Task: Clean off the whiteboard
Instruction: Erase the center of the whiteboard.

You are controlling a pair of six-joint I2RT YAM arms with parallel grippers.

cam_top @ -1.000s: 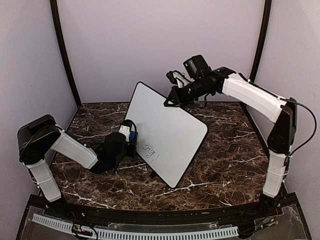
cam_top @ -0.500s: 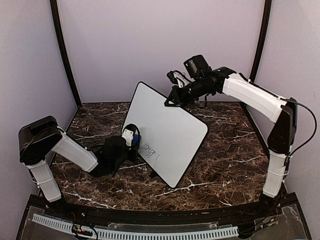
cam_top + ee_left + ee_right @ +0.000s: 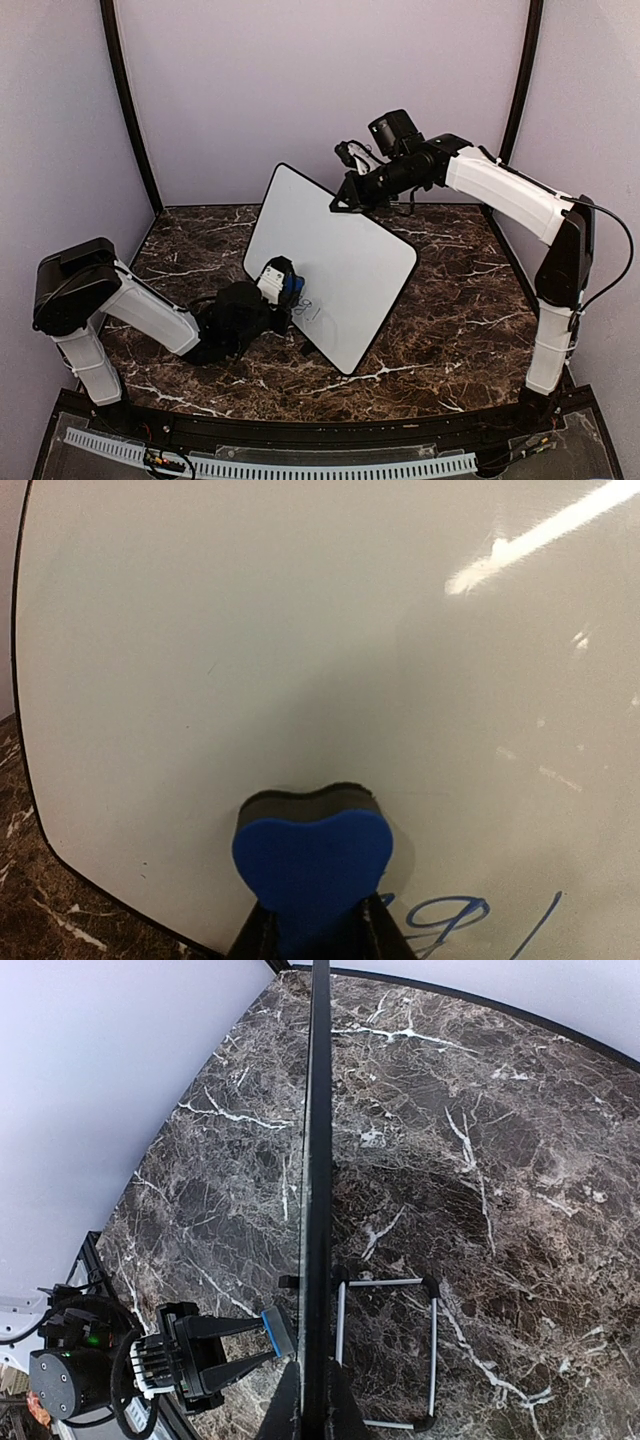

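The whiteboard stands tilted on the table, leaning on a wire stand. My left gripper is shut on a blue eraser and presses its dark felt face against the lower left of the board. In the left wrist view the eraser sits just left of blue handwriting on the board. My right gripper is shut on the board's top edge. The right wrist view shows the board edge-on, with the eraser touching its face.
The dark marble table extends around the board. The black frame posts and purple walls enclose the cell. The wire stand's foot shows below the board's lower edge.
My left gripper has slid the eraser rightward and down across the board's lower left, over the handwriting. Less writing shows now. The right arm and the board have not moved.
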